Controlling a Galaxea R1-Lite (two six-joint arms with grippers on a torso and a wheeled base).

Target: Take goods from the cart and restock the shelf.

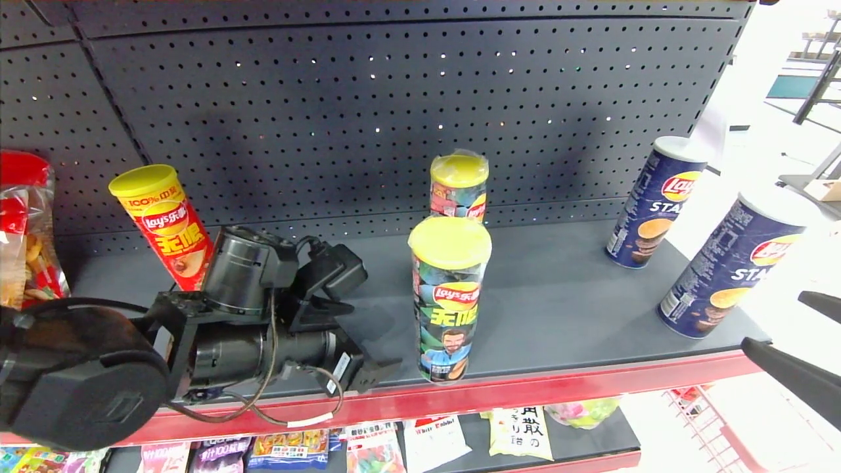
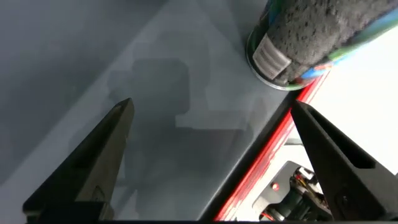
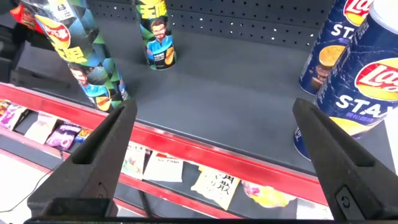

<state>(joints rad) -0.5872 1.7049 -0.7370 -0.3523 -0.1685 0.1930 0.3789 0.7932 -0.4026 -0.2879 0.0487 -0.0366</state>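
On the dark grey shelf (image 1: 558, 309) a yellow-lidded chip can (image 1: 449, 302) stands near the red front edge, and a second one (image 1: 458, 187) stands by the back wall. My left gripper (image 1: 387, 358) hovers low over the shelf just left of the front can, open and empty. In the left wrist view the gripper (image 2: 211, 106) frames bare shelf, with the can's base (image 2: 311, 43) beyond one finger. My right gripper (image 1: 778, 322) is open and empty off the shelf's right front corner, near a blue can (image 1: 732, 263). Its wrist view shows the gripper (image 3: 214, 106), the front can (image 3: 81, 50) and the blue can (image 3: 367, 81).
A red can (image 1: 164, 226) stands at the back left beside a snack bag (image 1: 23, 230). Another blue can (image 1: 657, 200) stands at the back right. Snack packets (image 1: 433, 443) fill the shelf below. A red wire frame (image 1: 696, 407) sits low right. A perforated back panel (image 1: 394, 98) closes the shelf.
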